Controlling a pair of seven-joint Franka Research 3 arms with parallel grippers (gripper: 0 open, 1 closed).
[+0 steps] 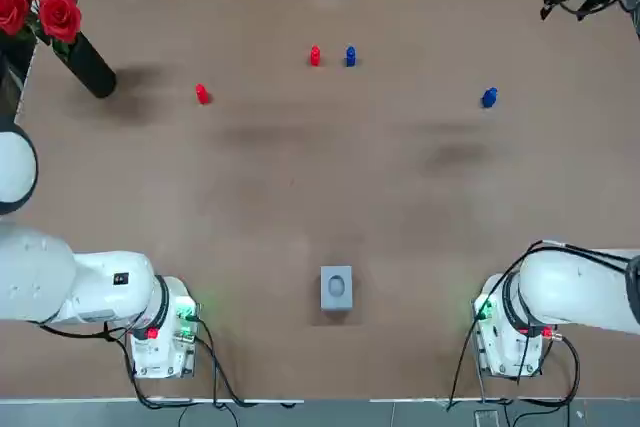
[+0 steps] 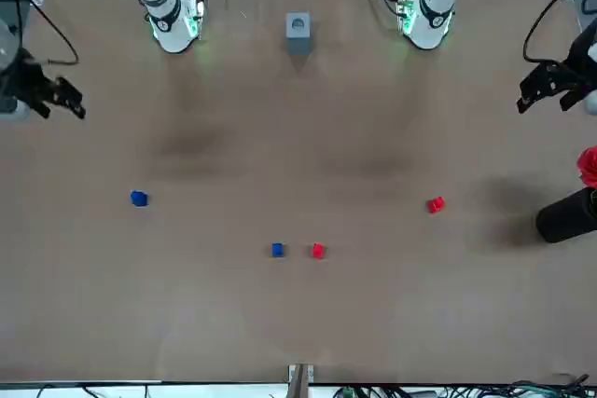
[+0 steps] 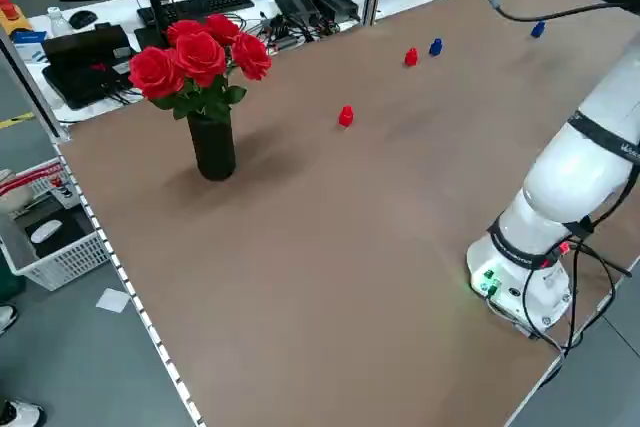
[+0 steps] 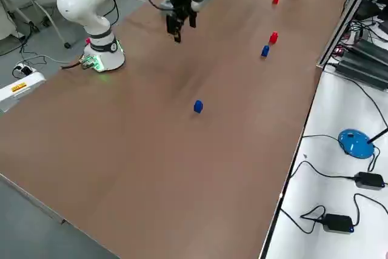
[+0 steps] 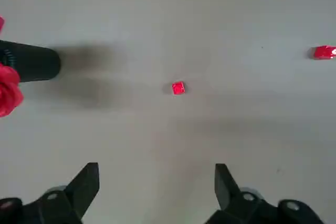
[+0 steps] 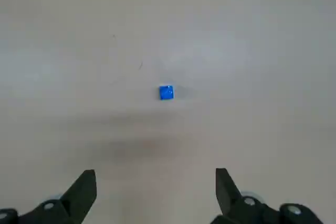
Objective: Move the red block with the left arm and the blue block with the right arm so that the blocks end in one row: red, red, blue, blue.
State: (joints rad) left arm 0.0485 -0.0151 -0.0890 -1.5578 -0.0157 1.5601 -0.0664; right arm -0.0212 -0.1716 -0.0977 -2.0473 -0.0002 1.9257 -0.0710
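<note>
Two loose blocks lie apart from a middle pair. The loose red block (image 1: 202, 94) (image 5: 178, 88) sits on the left of the table, ahead of my left gripper (image 5: 156, 188), which hovers high and open beside the vase. The loose blue block (image 1: 489, 97) (image 6: 166, 92) sits on the right, ahead of my right gripper (image 6: 156, 190) (image 1: 562, 7), which is also raised and open. Side by side at the far middle stand a red block (image 1: 315, 56) and a blue block (image 1: 350, 56). Neither gripper holds anything.
A black vase of red roses (image 1: 85, 65) stands at the far left corner, close to the left gripper (image 2: 541, 98). A small grey box (image 1: 336, 287) sits between the arm bases. Cables and desk gear lie beyond the table's far edge.
</note>
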